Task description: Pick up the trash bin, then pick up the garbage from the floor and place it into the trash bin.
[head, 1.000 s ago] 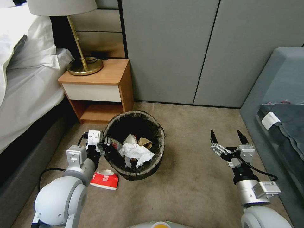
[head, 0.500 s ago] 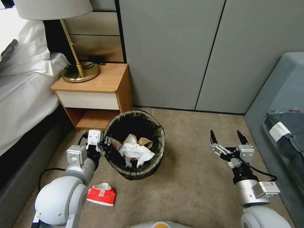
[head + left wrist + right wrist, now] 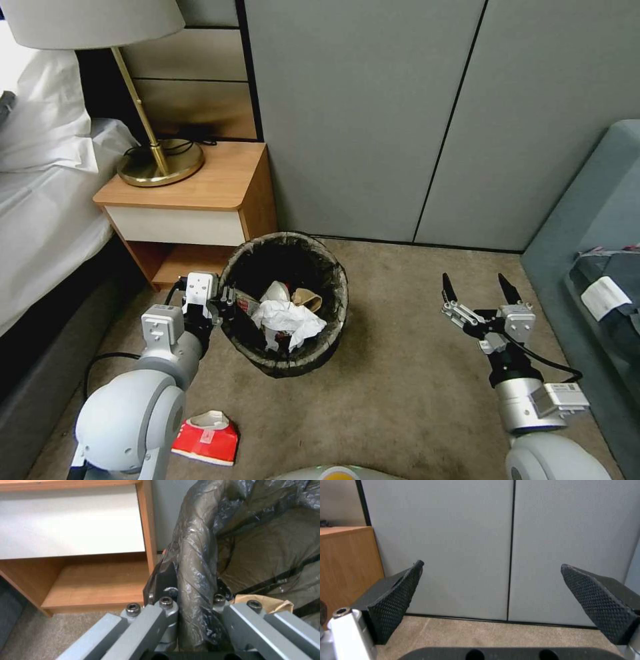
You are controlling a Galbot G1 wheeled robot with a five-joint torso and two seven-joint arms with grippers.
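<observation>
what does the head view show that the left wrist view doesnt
Head view alone: the red-and-white carton on the carpet by the left arm, white tissues inside the trash bin, the lamp, and the right gripper open over bare carpet. Left wrist view alone: the fingers clamped across the bagged rim. Both: bin, nightstand, left gripper.

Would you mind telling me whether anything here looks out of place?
One piece of garbage, a crushed red-and-white carton, lies on the carpet outside the trash bin, which the left gripper grips by the rim.
</observation>
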